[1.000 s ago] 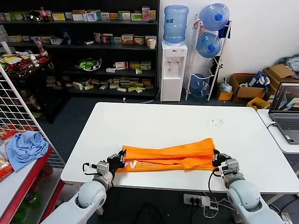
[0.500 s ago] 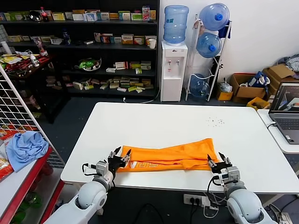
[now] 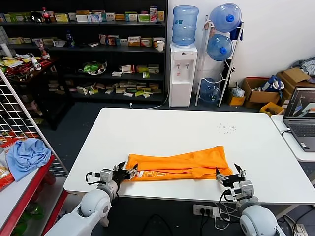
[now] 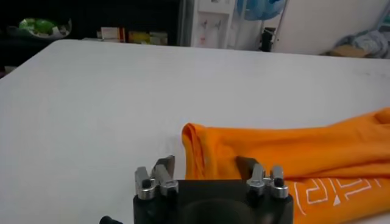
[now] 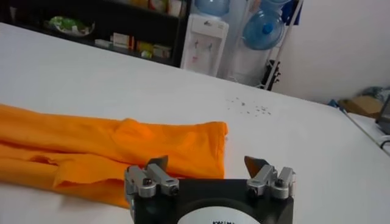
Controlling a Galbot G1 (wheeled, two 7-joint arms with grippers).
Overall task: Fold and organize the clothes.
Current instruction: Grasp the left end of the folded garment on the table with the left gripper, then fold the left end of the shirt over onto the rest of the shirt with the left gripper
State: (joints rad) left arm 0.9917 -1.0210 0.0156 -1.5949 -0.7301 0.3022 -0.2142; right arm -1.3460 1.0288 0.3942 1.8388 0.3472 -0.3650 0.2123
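The orange T-shirt [image 3: 179, 166] lies folded into a long narrow band near the front edge of the white table [image 3: 177, 130], white lettering showing at its left end. It also shows in the left wrist view [image 4: 292, 161] and in the right wrist view [image 5: 103, 152]. My left gripper [image 3: 125, 170] is open at the band's left end, its jaws apart and holding nothing. My right gripper [image 3: 229, 173] is open just off the band's right end, empty.
A laptop [image 3: 301, 118] sits on a side table at the right. A light blue cloth [image 3: 27, 155] lies on a red rack at the left. Shelves, a water dispenser [image 3: 182, 73] and bottles stand beyond the table.
Both grippers have let go of the shirt's ends and opened, and the right one has moved a little. The shirt has settled flat.
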